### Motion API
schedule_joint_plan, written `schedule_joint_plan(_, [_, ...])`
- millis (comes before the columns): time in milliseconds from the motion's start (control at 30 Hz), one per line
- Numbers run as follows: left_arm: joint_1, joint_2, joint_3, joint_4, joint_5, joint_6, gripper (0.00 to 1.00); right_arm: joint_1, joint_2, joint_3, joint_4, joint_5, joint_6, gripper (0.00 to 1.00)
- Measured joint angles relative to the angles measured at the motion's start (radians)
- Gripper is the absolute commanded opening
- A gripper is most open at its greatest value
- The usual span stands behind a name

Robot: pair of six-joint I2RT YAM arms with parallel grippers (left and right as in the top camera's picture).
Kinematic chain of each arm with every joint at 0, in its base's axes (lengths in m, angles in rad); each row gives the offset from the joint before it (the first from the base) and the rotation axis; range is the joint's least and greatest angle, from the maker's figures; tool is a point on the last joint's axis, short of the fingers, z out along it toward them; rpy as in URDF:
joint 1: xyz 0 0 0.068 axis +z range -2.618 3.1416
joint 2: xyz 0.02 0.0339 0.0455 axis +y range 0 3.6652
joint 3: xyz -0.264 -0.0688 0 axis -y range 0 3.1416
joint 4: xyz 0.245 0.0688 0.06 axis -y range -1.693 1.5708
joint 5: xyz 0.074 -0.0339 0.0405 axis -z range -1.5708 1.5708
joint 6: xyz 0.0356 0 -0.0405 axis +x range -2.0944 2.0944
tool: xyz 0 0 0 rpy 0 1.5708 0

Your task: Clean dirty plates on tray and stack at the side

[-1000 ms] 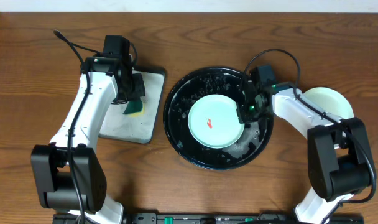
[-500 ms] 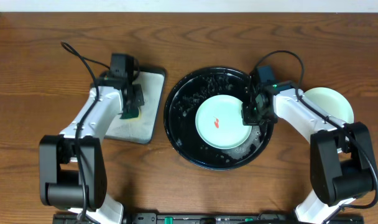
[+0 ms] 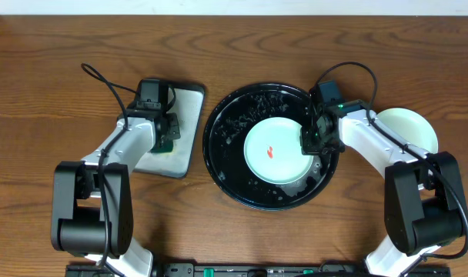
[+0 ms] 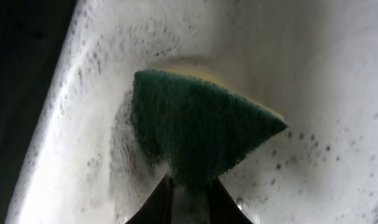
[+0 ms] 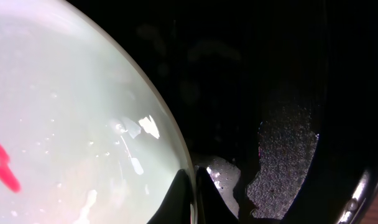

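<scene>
Since a second ago our left gripper [image 3: 165, 132] has come down to the grey tray [image 3: 186, 151] with the sponge [image 3: 166, 143], and the mint plate [image 3: 274, 151] has slid slightly rightward inside the black tray [image 3: 218, 165].

From overhead, we see our right gripper [image 3: 311, 141] at that plate's right edge. A red smear [image 3: 270, 151] marks the plate's middle. A second mint plate [image 3: 408, 126] lies on the wooden surface [image 3: 49, 85], right of the black tray.

At our left wrist, the left gripper [image 4: 189, 190] is clenched on the green sponge [image 4: 195, 124], which rests against the wet, speckled grey tray [image 4: 338, 93].

At our right wrist, the right gripper [image 5: 192, 186] is grasping the mint plate [image 5: 71, 118] by its rim, one finger on either side. The red smear [image 5: 4, 165] shows at the left edge, with foam [image 5: 282, 162] on the black tray [image 5: 282, 68] beside the plate.
</scene>
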Motion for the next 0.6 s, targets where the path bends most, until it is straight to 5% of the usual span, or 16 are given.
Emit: schedule_joint_plan(600, [0.000, -0.034, 0.258, -0.286, 0.105, 0.000, 0.12, 0.000, 0.000, 0.000, 0.000, 0.005, 0.000, 0.01])
